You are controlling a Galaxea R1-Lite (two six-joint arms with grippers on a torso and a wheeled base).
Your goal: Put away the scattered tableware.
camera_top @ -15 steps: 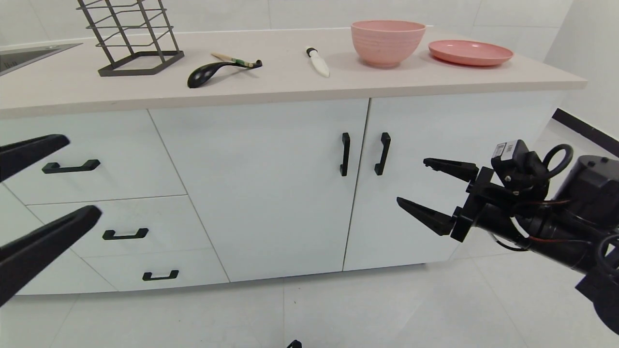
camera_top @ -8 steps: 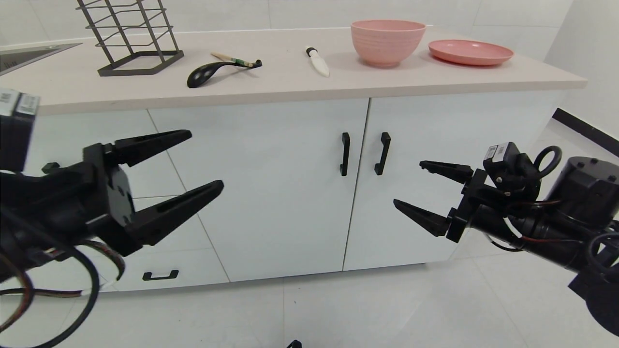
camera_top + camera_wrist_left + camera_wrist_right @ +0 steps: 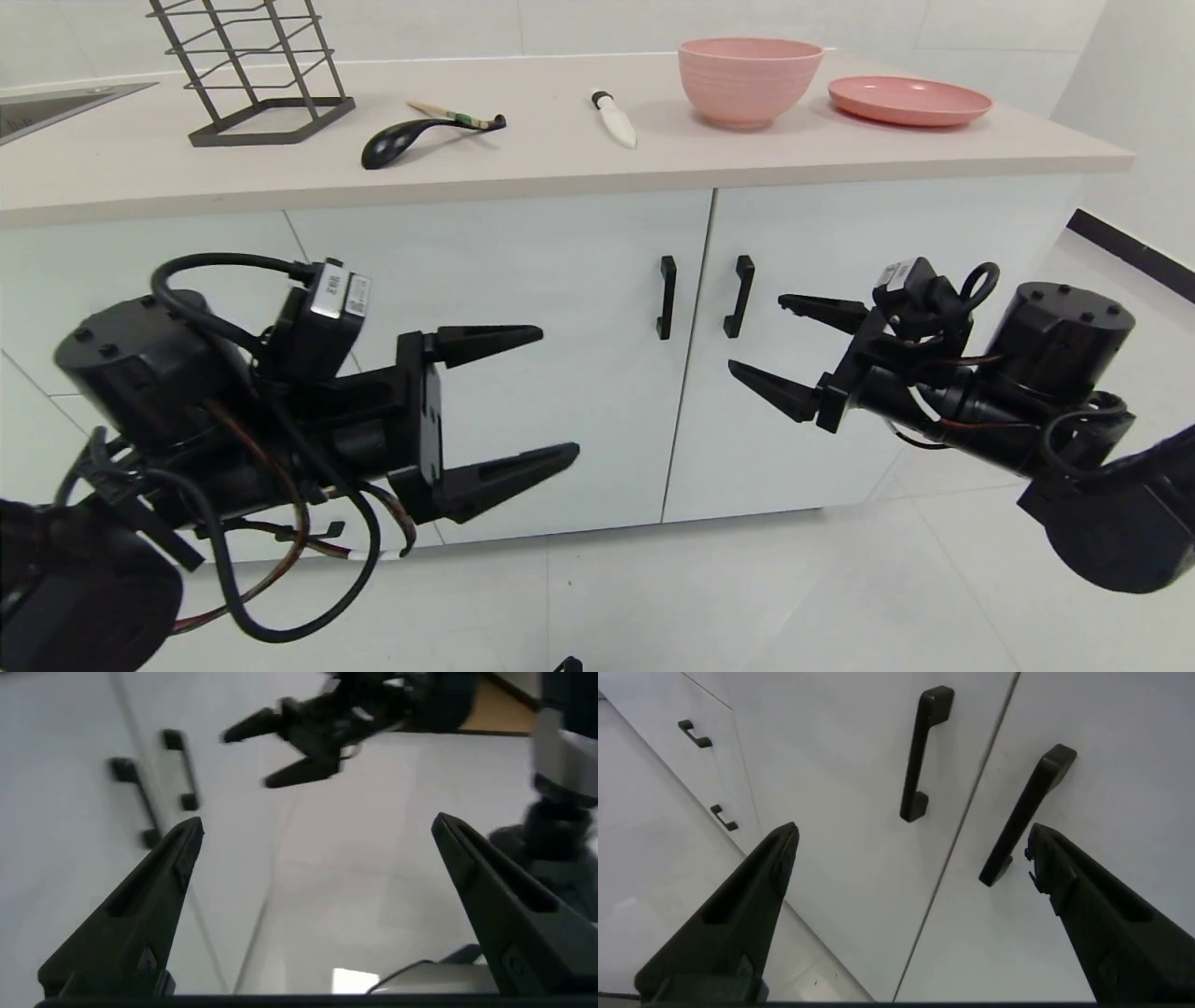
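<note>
Smooth beige worktop (image 3: 560, 163) carries a round, faintly ribbed pink bowl (image 3: 750, 82), a shallow pink plate (image 3: 908, 101), a glossy black spoon (image 3: 411, 138), a slim white knife (image 3: 614, 119) and a black wire rack (image 3: 257, 70). Left gripper (image 3: 558, 392) and right gripper (image 3: 756, 333), tapered black fingers spread wide on both, hang below the worktop edge before the white cabinet doors (image 3: 523, 280), well apart from all tableware.
</note>
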